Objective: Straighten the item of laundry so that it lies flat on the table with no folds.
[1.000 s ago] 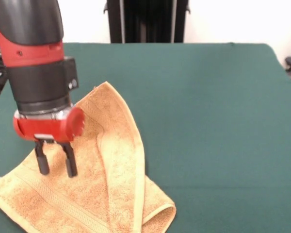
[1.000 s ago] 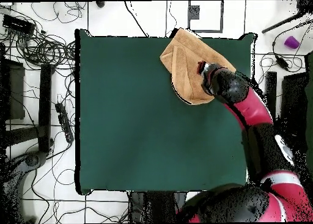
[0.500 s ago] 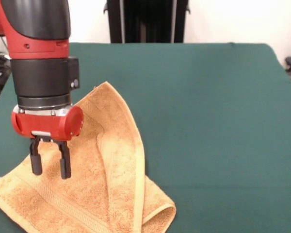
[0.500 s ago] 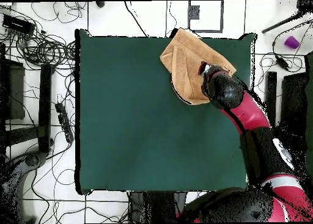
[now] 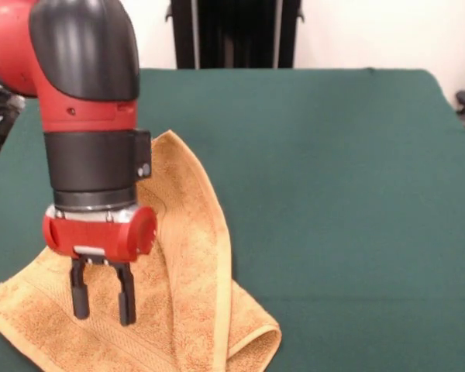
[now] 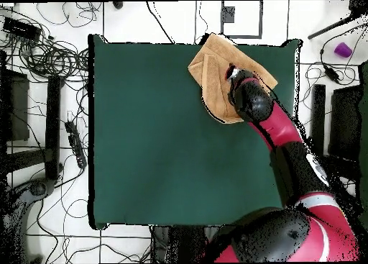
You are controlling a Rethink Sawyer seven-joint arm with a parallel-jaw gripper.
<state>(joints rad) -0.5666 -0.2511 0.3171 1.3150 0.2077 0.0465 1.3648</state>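
The golden-orange towel (image 5: 187, 256) lies folded over itself at the near left of the green table (image 5: 333, 194) in the front view, with a long fold running down its middle and a doubled corner at the near edge. A woven band stripe crosses its lower left part. In the overhead view the towel (image 6: 212, 67) sits at the table's top right corner. My gripper (image 5: 102, 301) hangs at a tilt over the towel's left half, jaws open, tips just above or touching the cloth, holding nothing. The white tag is not visible.
The towel reaches the table's near edge in the front view. Cables and equipment (image 6: 43, 52) lie on the floor around the table (image 6: 172, 146) in the overhead view. A black stand (image 5: 232, 31) rises behind the far edge.
My gripper has moved nearer the camera and slightly right over the towel, and sits lower in the picture. The towel has not changed shape.
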